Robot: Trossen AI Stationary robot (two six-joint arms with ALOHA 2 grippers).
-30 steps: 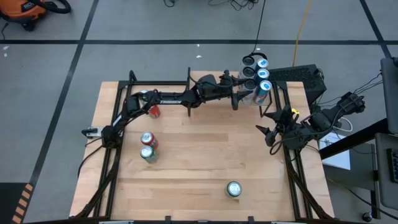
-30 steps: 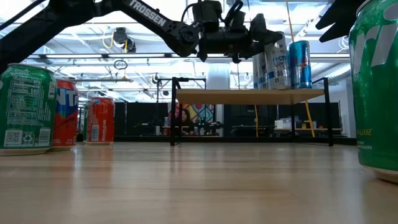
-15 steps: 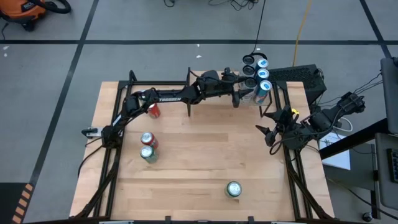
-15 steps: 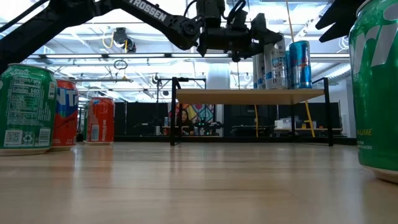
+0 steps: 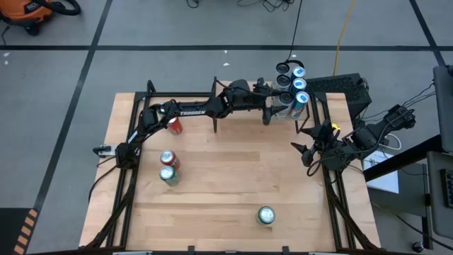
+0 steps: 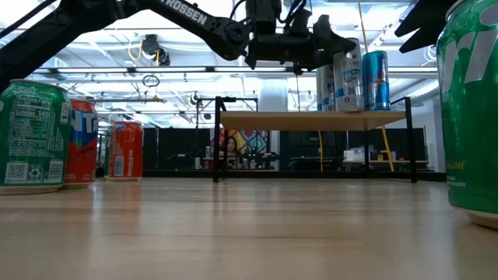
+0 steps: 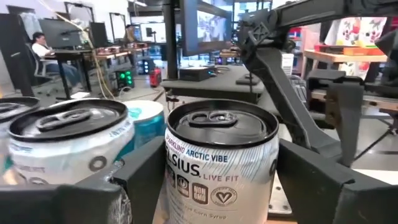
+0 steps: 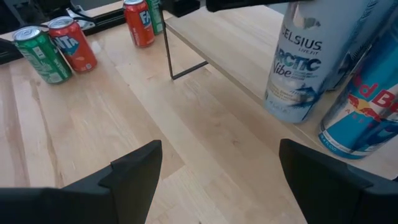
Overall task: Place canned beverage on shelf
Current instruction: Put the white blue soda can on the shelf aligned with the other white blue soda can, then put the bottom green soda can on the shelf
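While the wooden table (image 5: 226, 177) carried everything in the scene, the shelf (image 6: 311, 120) stood at its far edge, its light plank top raised on thin black legs. My left arm (image 5: 191, 110) reached across the far side of the table toward the shelf's right end. My left gripper (image 5: 274, 108) sat there with its fingers (image 7: 323, 180) spread to either side of the white Celsius can (image 7: 219, 165). That can stood upright on the shelf, between the fingers; contact between fingers and can could not be confirmed in any view. Other tall cans stood just beside it on the same shelf: two more white cans (image 7: 68, 155) and three blue Red Bull cans (image 6: 375, 79) at the shelf's right end.

My right gripper (image 5: 311, 150) waited above the table's right edge, near the shelf, with its jaws held wide and nothing between them.

On the left half of the table stood a red can (image 5: 175, 125) by the left arm, then a red can (image 5: 168, 159) and a green can (image 5: 168, 175) touching or nearly touching each other. One more green can (image 5: 265, 215) stood alone near the front edge, well apart from the rest.
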